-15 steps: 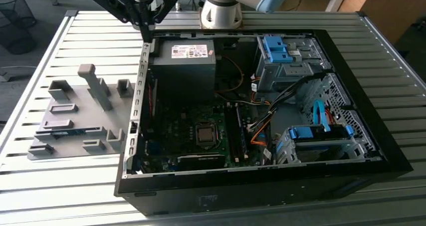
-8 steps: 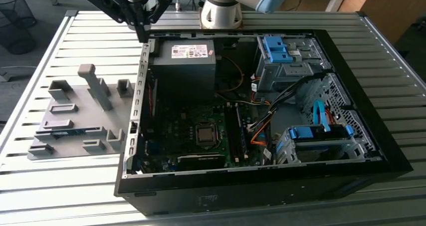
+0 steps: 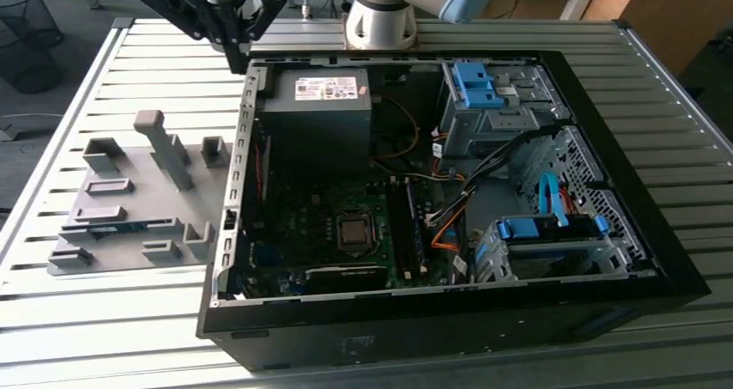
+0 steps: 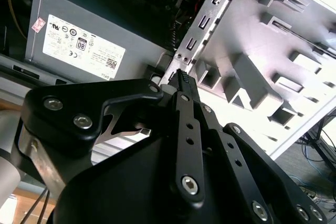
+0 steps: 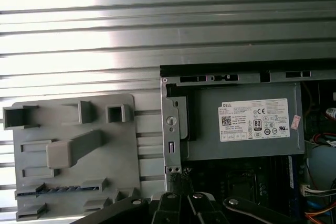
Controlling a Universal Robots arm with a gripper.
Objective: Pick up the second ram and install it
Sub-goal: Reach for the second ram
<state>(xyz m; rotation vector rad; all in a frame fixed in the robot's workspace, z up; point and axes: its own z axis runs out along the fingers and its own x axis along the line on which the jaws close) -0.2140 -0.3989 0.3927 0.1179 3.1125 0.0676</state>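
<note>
The second ram (image 3: 119, 227) is a thin blue-green stick lying on edge in a slot of the grey holder plate (image 3: 126, 161), on the table at the exterior view's left. The same ram (image 5: 55, 189) shows in the first wrist view between two low holder blocks. My gripper (image 3: 239, 61) hangs above the far left corner of the open computer case (image 3: 458, 320), well away from the ram. Its black fingers meet at a point with nothing between them, as the gripper (image 4: 181, 75) also shows in the second wrist view. Dark memory slots (image 3: 403, 226) run beside the processor socket (image 3: 354, 232).
A grey power supply (image 3: 315, 106) fills the case's far left corner, right below the gripper. Drive cages with blue clips (image 3: 487, 88) and cable bundles (image 3: 452, 226) crowd the case's right side. A tall grey post (image 3: 166, 148) stands on the holder plate. The slatted metal table (image 3: 641, 88) surrounds everything.
</note>
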